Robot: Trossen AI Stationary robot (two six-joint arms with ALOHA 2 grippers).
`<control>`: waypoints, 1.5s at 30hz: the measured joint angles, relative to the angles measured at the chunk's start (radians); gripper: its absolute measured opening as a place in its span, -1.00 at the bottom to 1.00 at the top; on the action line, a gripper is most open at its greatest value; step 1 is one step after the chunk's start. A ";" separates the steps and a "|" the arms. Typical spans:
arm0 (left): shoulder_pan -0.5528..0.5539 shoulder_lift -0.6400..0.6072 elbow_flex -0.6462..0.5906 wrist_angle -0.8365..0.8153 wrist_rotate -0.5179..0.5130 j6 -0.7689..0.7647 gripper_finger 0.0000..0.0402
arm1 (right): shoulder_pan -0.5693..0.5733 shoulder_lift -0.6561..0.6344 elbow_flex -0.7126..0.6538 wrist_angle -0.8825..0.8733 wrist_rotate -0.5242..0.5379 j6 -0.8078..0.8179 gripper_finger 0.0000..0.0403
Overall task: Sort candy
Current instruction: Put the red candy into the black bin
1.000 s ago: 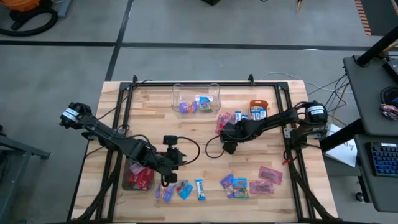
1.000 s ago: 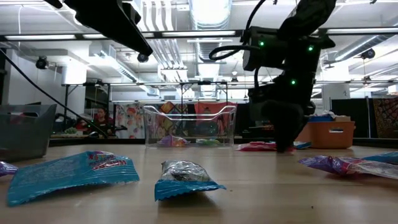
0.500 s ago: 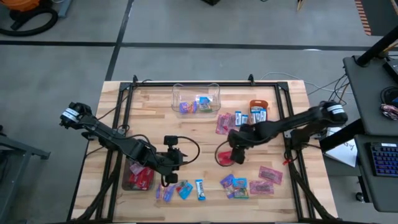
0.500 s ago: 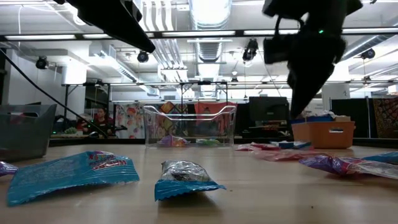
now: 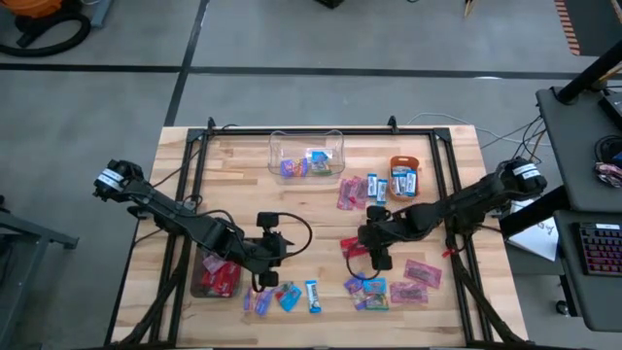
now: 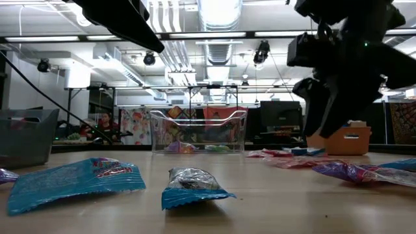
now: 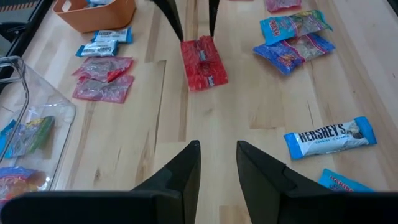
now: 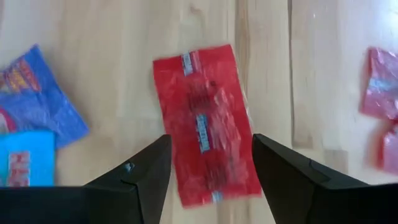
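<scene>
While the right pincer [image 8: 208, 168] hangs spread wide over a red candy [image 8: 205, 124] lying flat mid-counter, nothing is gripped. It looks light, thin and slippery; pinching across its narrow width seems best. The left pincer [image 7: 217, 165] waits above the counter, left of centre, part-open and empty.

Candy [image 7: 15, 137] blurred inside clear box [image 7: 37, 106]
</scene>
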 joint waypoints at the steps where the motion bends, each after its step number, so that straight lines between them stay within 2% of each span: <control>1: 0.000 0.000 0.000 0.004 0.000 0.000 -0.57 | 0.000 0.007 -0.010 0.024 0.002 0.001 0.07; 15: 0.000 0.000 0.000 0.028 0.000 0.000 -0.57 | -0.003 0.161 -0.135 0.265 0.007 0.027 0.02; 18: 0.000 0.000 0.000 0.043 0.000 0.005 -0.57 | -0.003 0.206 -0.137 0.268 0.006 0.030 -0.16; 26: 0.000 0.000 0.000 0.098 -0.018 0.050 -0.57 | -0.003 0.256 -0.136 0.328 0.013 0.029 -0.86; 34: 0.001 0.000 -0.031 0.236 -0.024 0.153 -0.57 | -0.002 0.153 -0.140 0.345 0.007 0.029 -0.90; 39: 0.004 0.000 -0.142 0.479 -0.014 0.205 -0.57 | -0.001 0.031 -0.150 0.326 -0.001 0.005 -0.91; 45: 0.020 0.000 -0.283 0.802 0.020 0.213 -0.57 | -0.001 -0.125 -0.226 0.535 0.001 -0.036 -0.91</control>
